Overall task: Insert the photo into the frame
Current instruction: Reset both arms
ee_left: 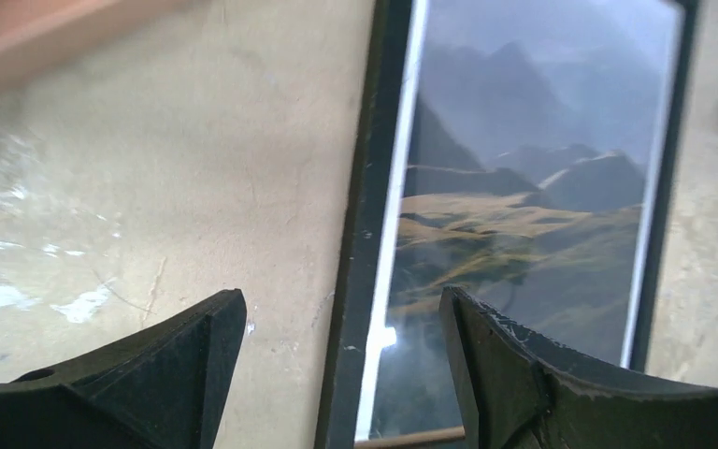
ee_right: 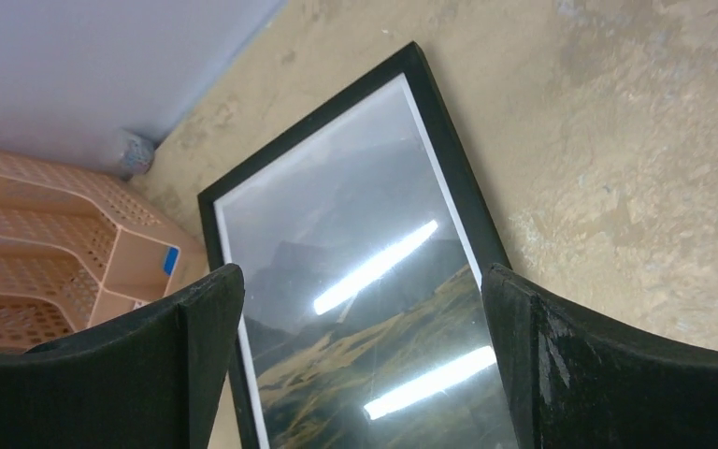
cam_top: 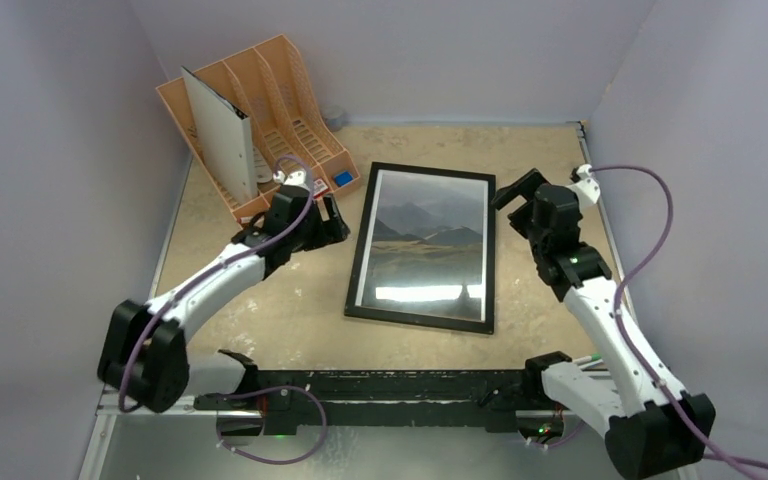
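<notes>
Photo [cam_top: 425, 245] in frame [cam_top: 418, 319], pale panel [cam_top: 218, 135] overhead only

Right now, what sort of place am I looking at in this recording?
Probably a lab robot cell, not a home: plain grey walls box in a tan table, the left arm and right arm are mounted at its near edge, and the props are a black frame around a photo and an orange file rack.

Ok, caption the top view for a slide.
Photo in the black frame, flat on the table, left arm and right arm flanking it.
</notes>
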Robot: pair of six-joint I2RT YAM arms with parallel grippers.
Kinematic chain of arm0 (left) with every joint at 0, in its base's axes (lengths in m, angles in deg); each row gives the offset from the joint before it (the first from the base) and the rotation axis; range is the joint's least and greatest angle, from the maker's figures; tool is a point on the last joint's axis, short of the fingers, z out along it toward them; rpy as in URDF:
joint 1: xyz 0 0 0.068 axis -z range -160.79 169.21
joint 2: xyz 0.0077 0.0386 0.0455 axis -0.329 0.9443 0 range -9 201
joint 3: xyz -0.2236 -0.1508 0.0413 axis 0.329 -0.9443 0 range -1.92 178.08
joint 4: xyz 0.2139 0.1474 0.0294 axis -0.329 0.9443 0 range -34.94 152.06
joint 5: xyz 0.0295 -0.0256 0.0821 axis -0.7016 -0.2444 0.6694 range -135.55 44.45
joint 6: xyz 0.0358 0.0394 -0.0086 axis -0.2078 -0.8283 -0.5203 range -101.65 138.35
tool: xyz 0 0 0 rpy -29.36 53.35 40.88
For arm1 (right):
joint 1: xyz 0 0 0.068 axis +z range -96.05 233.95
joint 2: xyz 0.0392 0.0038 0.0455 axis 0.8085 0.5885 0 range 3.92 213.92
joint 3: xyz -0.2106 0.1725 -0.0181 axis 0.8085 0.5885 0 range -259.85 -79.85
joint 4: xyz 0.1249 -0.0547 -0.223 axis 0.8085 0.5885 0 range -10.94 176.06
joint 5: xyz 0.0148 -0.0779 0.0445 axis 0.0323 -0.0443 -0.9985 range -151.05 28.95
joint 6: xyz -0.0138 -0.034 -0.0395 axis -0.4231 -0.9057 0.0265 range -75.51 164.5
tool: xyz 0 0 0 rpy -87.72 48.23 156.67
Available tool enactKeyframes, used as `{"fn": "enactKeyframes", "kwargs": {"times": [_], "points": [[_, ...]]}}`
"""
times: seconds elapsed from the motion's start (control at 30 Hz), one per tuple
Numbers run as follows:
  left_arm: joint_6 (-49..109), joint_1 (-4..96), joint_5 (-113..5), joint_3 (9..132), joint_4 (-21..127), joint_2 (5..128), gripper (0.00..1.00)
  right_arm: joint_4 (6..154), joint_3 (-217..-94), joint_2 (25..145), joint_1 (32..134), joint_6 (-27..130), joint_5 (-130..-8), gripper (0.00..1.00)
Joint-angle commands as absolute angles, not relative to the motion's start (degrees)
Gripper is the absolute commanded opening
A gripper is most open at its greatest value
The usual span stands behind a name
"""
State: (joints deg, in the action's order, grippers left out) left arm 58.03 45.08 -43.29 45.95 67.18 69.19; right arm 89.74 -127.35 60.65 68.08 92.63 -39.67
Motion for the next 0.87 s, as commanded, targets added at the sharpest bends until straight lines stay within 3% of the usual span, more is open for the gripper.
{"fn": "enactKeyframes", "kwargs": {"times": [0.0, 0.37, 0.6, 0.83], "points": [[52.1, 45.0, -40.9, 49.9, 73.6, 56.7, 0.79, 102.4, -133.6, 55.4, 68.2, 90.2, -36.4, 0.98], [47.0, 45.0, -25.0, 59.7, 92.1, 32.2, 0.83, 117.6, -150.5, 43.2, 68.2, 82.2, -33.6, 0.99], [44.2, 45.0, -20.0, 67.3, 100.4, 27.9, 0.89, 127.9, -161.7, 43.0, 68.2, 81.8, -25.4, 0.99], [43.3, 45.0, -19.1, 70.1, 100.3, 26.8, 0.92, 129.2, -167.3, 43.3, 68.2, 80.6, -22.7, 0.99]]}}
